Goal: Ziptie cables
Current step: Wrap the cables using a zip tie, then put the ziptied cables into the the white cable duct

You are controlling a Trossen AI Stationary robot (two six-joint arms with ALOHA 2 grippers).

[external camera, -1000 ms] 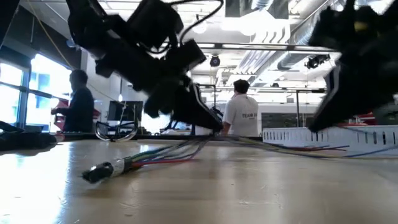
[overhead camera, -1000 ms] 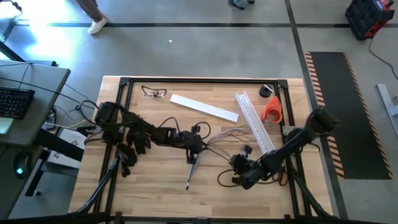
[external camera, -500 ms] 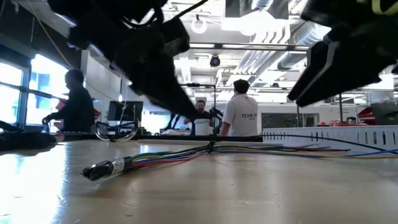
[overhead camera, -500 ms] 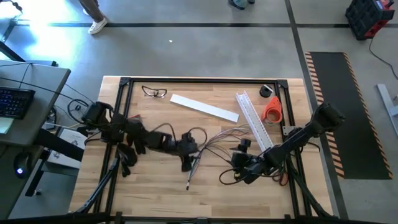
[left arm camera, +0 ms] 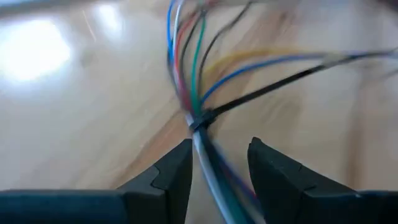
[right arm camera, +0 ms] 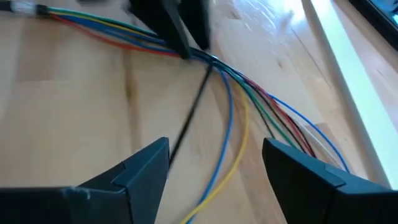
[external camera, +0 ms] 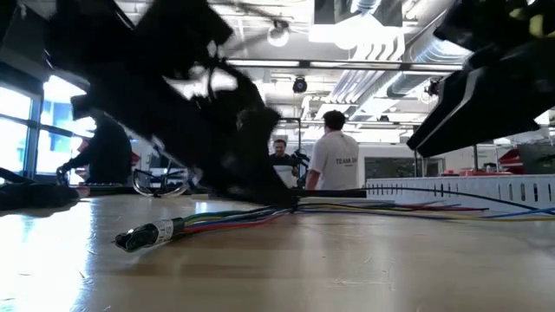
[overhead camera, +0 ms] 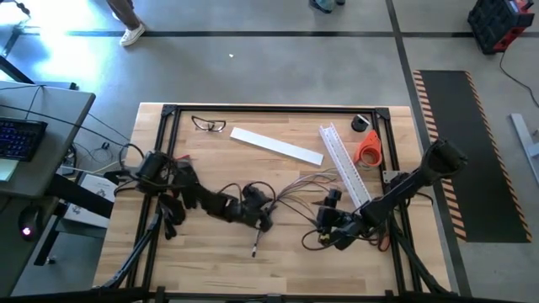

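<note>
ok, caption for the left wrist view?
Ziptie cinched around the cables, left gripper open just short of the knot.

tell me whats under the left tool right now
The cables run between the open fingers of the left tool, with the ziptie cinched around them just ahead. Beneath is bare wooden table. From above, the arm covers that stretch of the bundle.

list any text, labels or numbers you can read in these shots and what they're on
"TEAM": white T-shirt back of a person standing beyond the table, low view; the characters after it are too blurred to read.
Small white label near the black connector on the bundle of thin coloured wires: any print is too small to read.
Orange tape roll and white slotted channel, high view: no readable marking.
Both wrist views: no text.
</note>
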